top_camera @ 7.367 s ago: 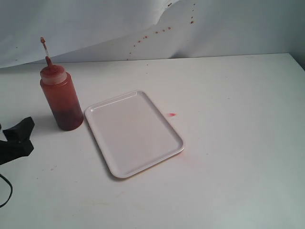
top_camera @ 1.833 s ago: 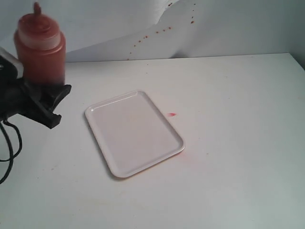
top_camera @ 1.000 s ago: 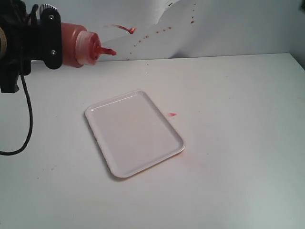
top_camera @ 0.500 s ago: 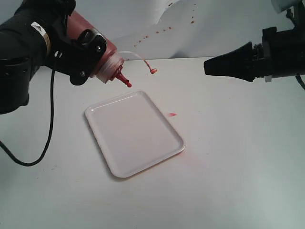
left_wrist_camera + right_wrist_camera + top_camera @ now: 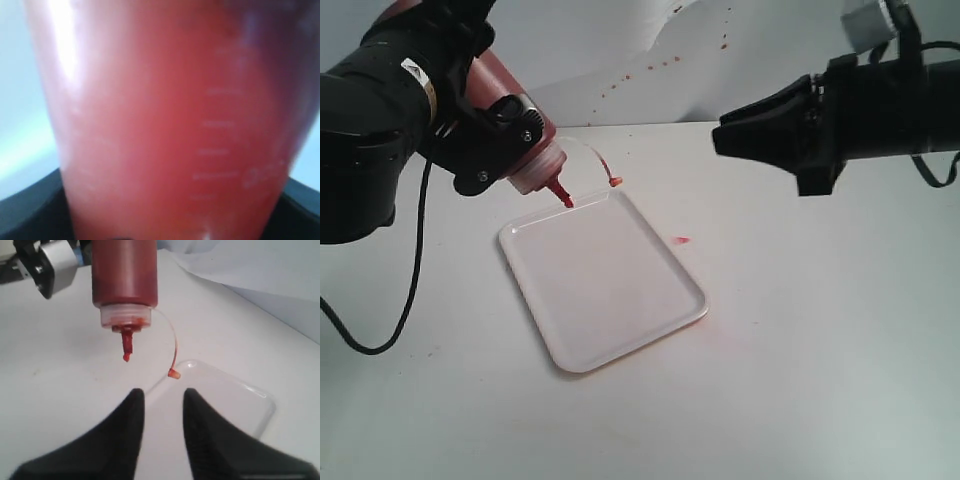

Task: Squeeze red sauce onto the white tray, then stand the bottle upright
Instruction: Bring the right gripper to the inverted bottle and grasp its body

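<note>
Well, the left gripper (image 5: 503, 142) is clamped round the bottle (image 5: 537, 167), which tilts nozzle-down just over the tray's (image 5: 610, 290) far rim (nothing squeezed yet, I'd say). The right gripper (image 5: 160, 396), jaws parted and empty, hovers nearby, facing it.

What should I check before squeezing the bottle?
1. Left gripper grips bottle: ok.
2. Bottle tilted with nozzle pointing down: ok.
3. Tip cap off the nozzle, dangling on its tether: ok.
4. Nozzle above tray: cannot tell, it hangs right by the far rim.
5. Right gripper open and apart from the bottle: ok.
</note>
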You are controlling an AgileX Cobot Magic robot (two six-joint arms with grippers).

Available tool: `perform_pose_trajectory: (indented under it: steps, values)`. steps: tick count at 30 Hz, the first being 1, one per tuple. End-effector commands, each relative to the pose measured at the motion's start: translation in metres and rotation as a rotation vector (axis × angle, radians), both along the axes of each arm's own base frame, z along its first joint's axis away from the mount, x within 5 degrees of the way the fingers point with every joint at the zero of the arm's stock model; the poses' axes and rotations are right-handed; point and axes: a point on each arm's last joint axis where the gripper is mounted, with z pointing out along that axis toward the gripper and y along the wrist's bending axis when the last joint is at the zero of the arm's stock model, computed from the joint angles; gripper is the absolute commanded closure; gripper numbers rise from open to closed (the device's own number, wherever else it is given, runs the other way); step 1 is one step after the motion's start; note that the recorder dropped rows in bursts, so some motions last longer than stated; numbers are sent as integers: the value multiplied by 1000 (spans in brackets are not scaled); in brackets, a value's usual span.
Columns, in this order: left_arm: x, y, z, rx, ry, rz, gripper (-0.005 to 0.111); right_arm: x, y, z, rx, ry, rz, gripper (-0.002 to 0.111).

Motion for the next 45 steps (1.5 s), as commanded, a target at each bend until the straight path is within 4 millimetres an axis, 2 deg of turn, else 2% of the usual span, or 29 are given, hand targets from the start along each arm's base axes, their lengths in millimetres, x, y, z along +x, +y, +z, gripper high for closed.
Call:
perform_pose_trajectory:
  steps: [1,4,6,13,21,27,34,45]
  values:
    - [0,-1,9,17,-36,-12,107,1,25,-7,-158,-98,-30,38]
    - [0,-3,8,14,-31,-25,107,-2,44,-9,-200,-135,-50,16]
    - [0,-3,8,12,-27,-33,107,-4,53,-9,-214,-152,-57,13]
    - [0,-3,8,75,-19,-45,107,-7,70,-10,-258,-200,-92,13]
    - [0,-3,8,92,-17,-48,107,-6,72,-4,-148,-133,-153,13]
    - [0,-3,8,110,-13,-54,107,-6,73,-4,-140,-139,-146,13]
    - [0,-7,6,125,6,-103,107,2,84,-26,-103,-124,-69,13]
    - [-2,-15,4,113,23,-162,107,13,105,-39,50,-88,76,13]
